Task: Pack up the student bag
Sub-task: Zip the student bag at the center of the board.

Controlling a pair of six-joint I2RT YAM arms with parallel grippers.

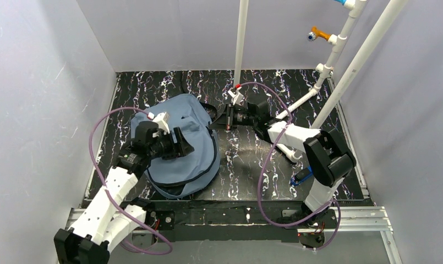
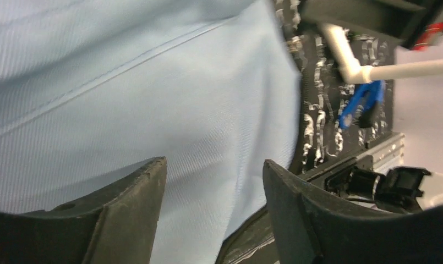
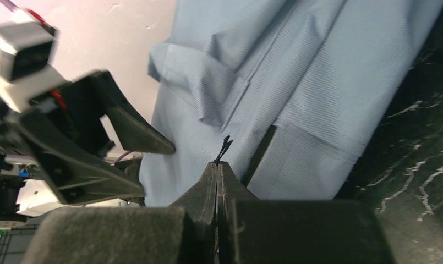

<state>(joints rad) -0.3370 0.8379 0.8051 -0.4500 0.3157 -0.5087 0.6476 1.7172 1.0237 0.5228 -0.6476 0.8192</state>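
Note:
The slate-blue student bag (image 1: 200,159) lies flat on the left half of the black marbled table. My left gripper (image 1: 187,146) hovers over its middle with jaws open and nothing between them; the left wrist view shows mostly blue bag fabric (image 2: 153,82) beyond the gripper (image 2: 213,162). My right gripper (image 1: 216,122) is at the bag's right upper edge. In the right wrist view it (image 3: 217,163) is shut on a thin black cord (image 3: 225,146) of the bag (image 3: 296,71), which pokes out of the fingertips. The bag's opening shows as a dark line along its front edge.
White pipes (image 1: 340,82) rise from the table's back right, and one upright pipe (image 1: 241,44) stands behind the right gripper. A small blue object (image 1: 301,176) lies by the right arm's base; it also shows in the left wrist view (image 2: 362,102). Grey walls enclose the table.

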